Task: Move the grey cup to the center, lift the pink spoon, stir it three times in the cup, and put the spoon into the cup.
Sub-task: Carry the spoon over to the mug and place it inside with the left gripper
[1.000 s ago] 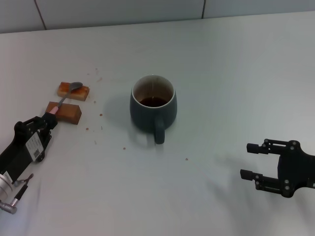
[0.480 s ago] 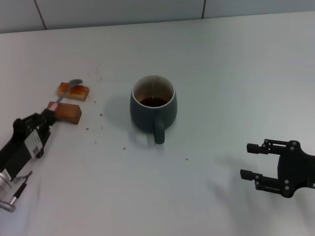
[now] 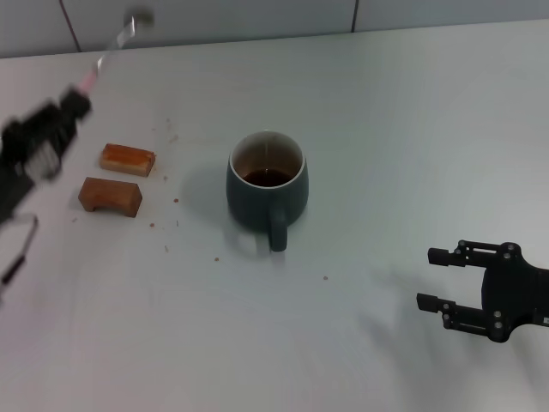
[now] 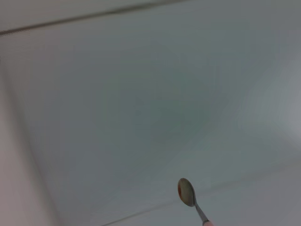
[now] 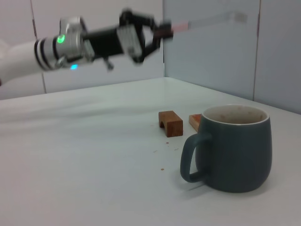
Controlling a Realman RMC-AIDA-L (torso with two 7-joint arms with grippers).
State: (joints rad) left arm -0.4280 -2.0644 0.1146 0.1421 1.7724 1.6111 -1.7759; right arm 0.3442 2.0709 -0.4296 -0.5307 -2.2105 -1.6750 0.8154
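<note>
Now the slim pink-handled spoon with a silver metal bowl (image 3: 110, 47) is clamped in the left claw (image 3: 75, 103), its long axis angling up and away, bowl outermost. The dark blue-grey ceramic mug (image 3: 267, 188) lies well off toward the robot's right, below it on the bench (image 3: 412, 129). The right claw (image 3: 439, 278) hangs spread apart, idle.

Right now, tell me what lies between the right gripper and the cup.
Only bare table with a few crumbs, as the head view shows. The right gripper rests open, clear of the cup, whose handle points down toward the near edge.
</note>
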